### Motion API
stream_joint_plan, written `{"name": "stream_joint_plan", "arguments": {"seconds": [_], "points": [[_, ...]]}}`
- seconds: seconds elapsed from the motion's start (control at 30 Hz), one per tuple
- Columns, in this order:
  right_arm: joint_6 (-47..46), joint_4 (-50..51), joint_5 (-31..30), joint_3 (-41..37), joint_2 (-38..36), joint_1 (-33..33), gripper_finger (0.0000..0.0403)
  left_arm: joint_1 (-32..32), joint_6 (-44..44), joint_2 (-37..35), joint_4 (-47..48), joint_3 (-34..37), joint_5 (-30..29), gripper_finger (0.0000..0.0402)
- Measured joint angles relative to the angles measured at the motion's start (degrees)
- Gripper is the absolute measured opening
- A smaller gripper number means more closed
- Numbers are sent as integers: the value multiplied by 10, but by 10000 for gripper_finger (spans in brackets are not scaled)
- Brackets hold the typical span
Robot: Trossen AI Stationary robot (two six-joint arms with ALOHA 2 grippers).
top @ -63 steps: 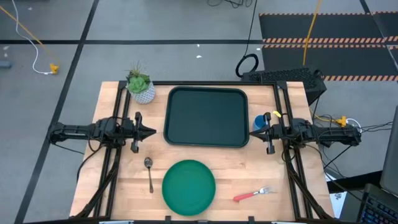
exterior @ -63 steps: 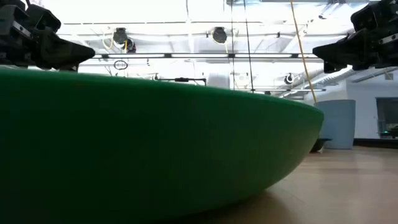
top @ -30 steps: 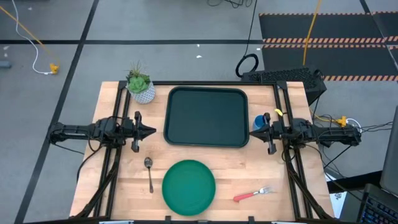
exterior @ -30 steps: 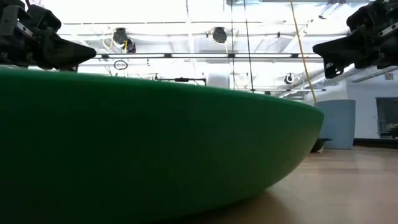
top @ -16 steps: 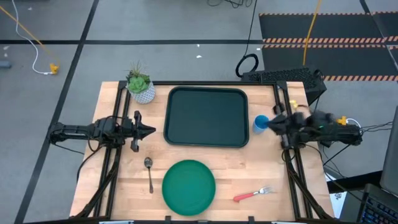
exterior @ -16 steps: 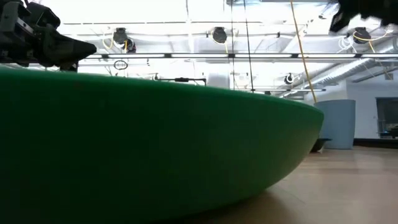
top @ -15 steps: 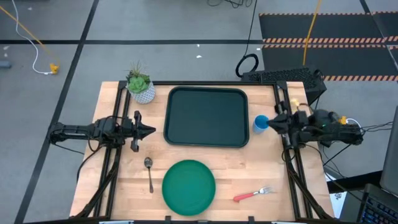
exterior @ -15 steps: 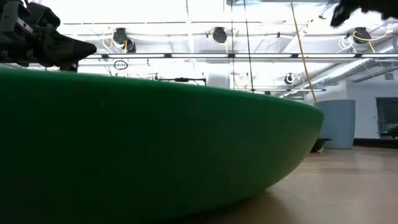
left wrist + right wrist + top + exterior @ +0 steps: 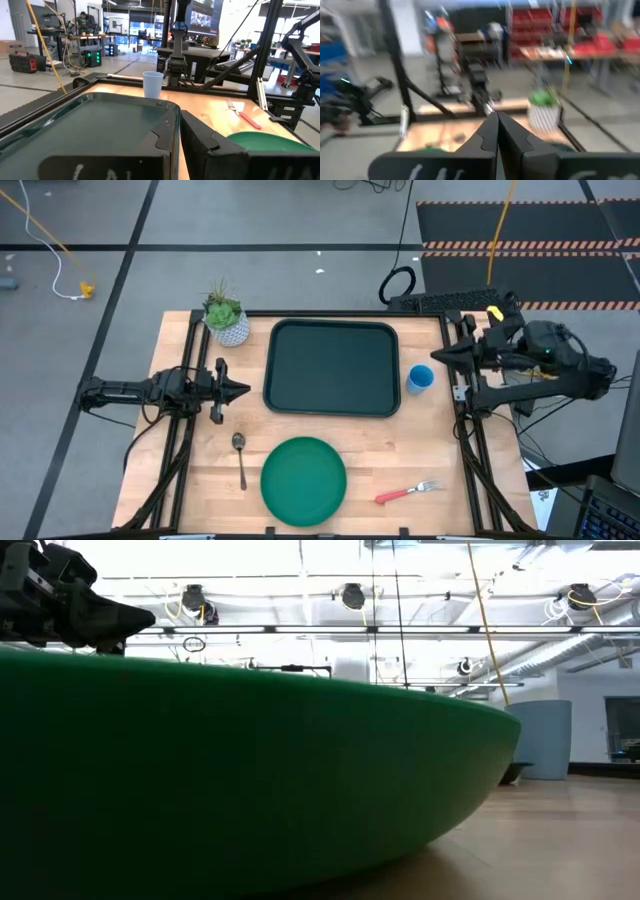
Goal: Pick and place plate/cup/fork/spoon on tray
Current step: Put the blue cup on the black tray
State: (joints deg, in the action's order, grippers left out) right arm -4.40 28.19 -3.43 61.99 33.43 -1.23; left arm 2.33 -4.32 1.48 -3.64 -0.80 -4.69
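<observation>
The dark green tray (image 9: 332,368) lies at the table's middle. The green plate (image 9: 303,480) rests flat near the front edge and fills the low view (image 9: 250,790). The light-blue cup (image 9: 420,378) stands upright right of the tray and also shows in the left wrist view (image 9: 152,84). The red-handled fork (image 9: 408,492) lies right of the plate. The silver spoon (image 9: 240,458) lies left of it. My left gripper (image 9: 245,391) is shut and empty, left of the tray. My right gripper (image 9: 435,356) is shut and empty, raised just beyond the cup, with its shut fingers showing in its wrist view (image 9: 496,131).
A white patterned pot with a green plant (image 9: 227,320) stands at the far left corner, beside the tray. Black frame rails (image 9: 468,430) run along both side edges of the table. Bare wood (image 9: 420,440) lies between the tray, plate and fork.
My right gripper has risen from beside the cup and gone toward the far right corner, turning as it went. It has left the low view. The cup now shows whole in the high view. My left arm has kept still.
</observation>
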Motion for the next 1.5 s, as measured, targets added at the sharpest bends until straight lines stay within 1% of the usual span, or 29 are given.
{"name": "stream_joint_plan", "arguments": {"seconds": [0.17, 0.33, 0.57, 0.7, 0.83, 0.93, 1.03, 1.13, 1.27, 1.5], "points": [[-47, 131, -42, 85, 84, 0, 0, 0, -6, 0, 0, 0, -5, 31], [-102, 231, -43, 116, 141, 0, 1, 0, -20, 0, 0, 0, -15, 31], [-186, 363, -43, 117, 199, 0, 24, 0, -24, 0, 0, 0, -19, 31], [-189, 407, -43, 110, 232, 0, 50, 0, -38, 0, 3, 0, -19, 31], [-176, 447, -41, 81, 255, 0, 84, 0, -37, 0, 4, 0, -20, 31], [-156, 471, -30, 52, 265, 0, 110, 0, -37, 0, 4, 0, -28, 31], [-122, 471, -11, 23, 268, 0, 132, 0, -39, 0, 3, 0, -38, 31], [-98, 469, -10, -5, 268, 0, 148, 0, -67, 0, 1, 0, -49, 31], [-73, 464, -11, -39, 268, 0, 170, 0, -97, 0, 1, 0, -50, 31], [-38, 417, -28, -82, 268, 5, 210, 0, -139, 0, 4, 0, -50, 31]]}}
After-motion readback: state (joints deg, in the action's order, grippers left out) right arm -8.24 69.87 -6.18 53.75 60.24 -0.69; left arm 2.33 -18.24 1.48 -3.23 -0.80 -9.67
